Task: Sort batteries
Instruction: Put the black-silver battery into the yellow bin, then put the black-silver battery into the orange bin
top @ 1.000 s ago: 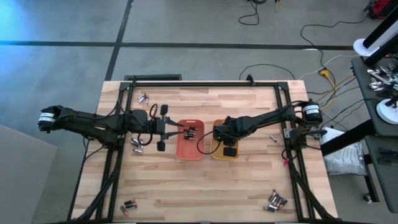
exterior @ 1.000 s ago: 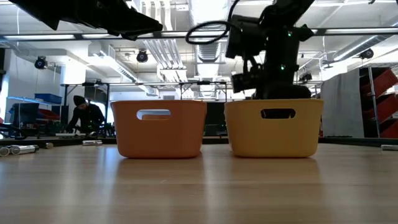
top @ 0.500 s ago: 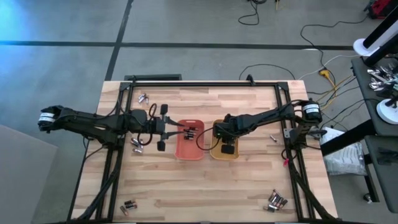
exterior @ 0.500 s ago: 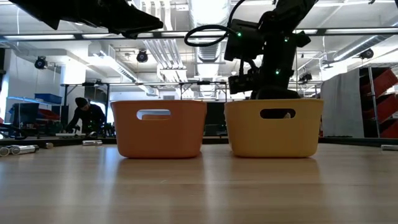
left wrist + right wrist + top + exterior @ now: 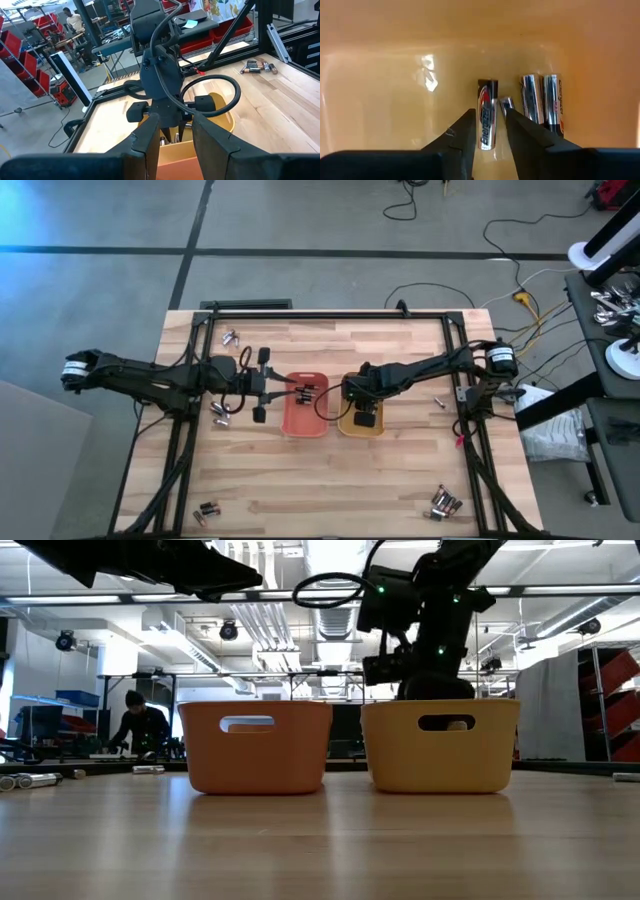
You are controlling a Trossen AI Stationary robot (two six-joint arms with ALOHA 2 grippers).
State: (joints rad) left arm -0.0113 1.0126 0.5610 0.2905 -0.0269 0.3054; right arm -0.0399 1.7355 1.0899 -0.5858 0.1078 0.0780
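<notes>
1. While the left gripper (image 5: 297,391) hangs over the orange tray (image 5: 305,418), its jaws stand apart with nothing between them; in the left wrist view its two fingers (image 5: 150,142) frame the tray's rim.
2. Reaching down into the yellow tray (image 5: 350,426), the right gripper (image 5: 488,131) has its jaws apart, straddling one silvery battery (image 5: 487,114) that lies flat on the tray floor.
3. Just beside that cell lie more batteries (image 5: 541,102), side by side against the tray wall.
4. Both trays sit next to each other at the middle of the tabletop (image 5: 400,470).
5. Loose batteries lie in small clusters near the tabletop's corners (image 5: 445,503), well apart from the trays.
</notes>
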